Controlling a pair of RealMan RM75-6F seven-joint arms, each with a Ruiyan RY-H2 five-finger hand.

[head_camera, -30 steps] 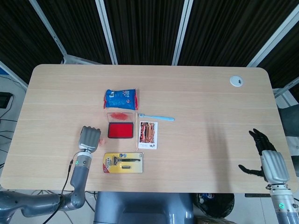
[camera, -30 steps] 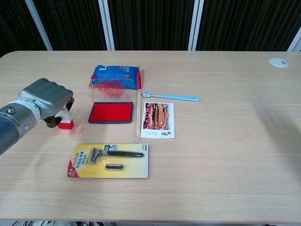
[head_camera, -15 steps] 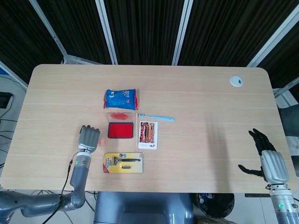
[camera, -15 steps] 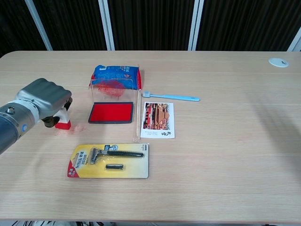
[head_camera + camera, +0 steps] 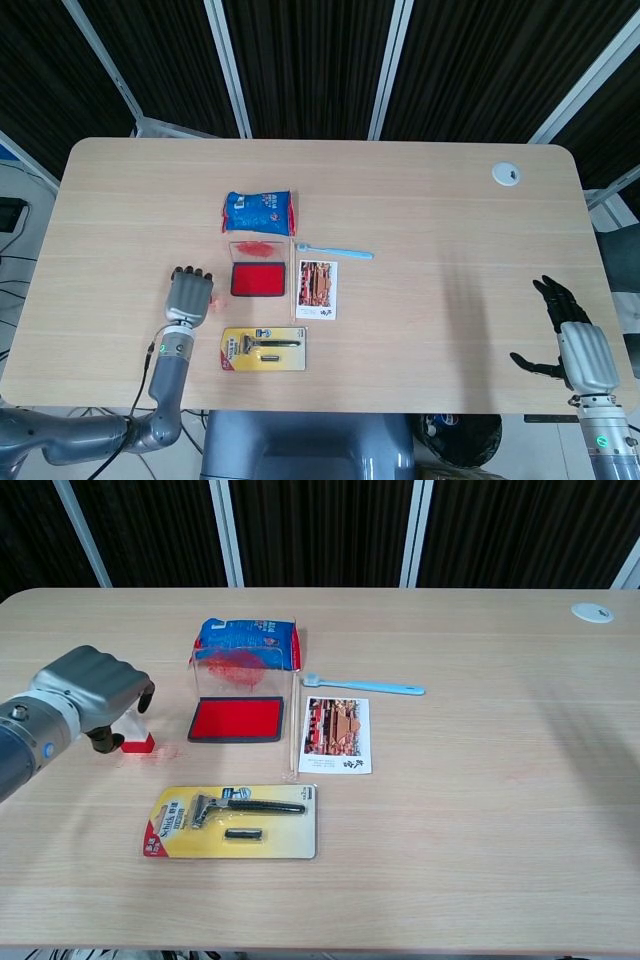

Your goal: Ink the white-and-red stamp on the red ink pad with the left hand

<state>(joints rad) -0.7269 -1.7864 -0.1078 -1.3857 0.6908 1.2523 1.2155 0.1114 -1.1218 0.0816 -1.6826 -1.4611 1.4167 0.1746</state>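
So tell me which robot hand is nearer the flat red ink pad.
Left. The left robot hand hovers just beside the flat red ink pad; the right robot hand sits across the table.

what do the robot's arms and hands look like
The left hand has a silver-grey metal back with ridged knuckles and dark fingers. Its grey, cylindrical wrist carries a small lit indicator, and a black cable runs along the left arm. The right hand matches it: silver back, black fingers, grey wrist with a green light.
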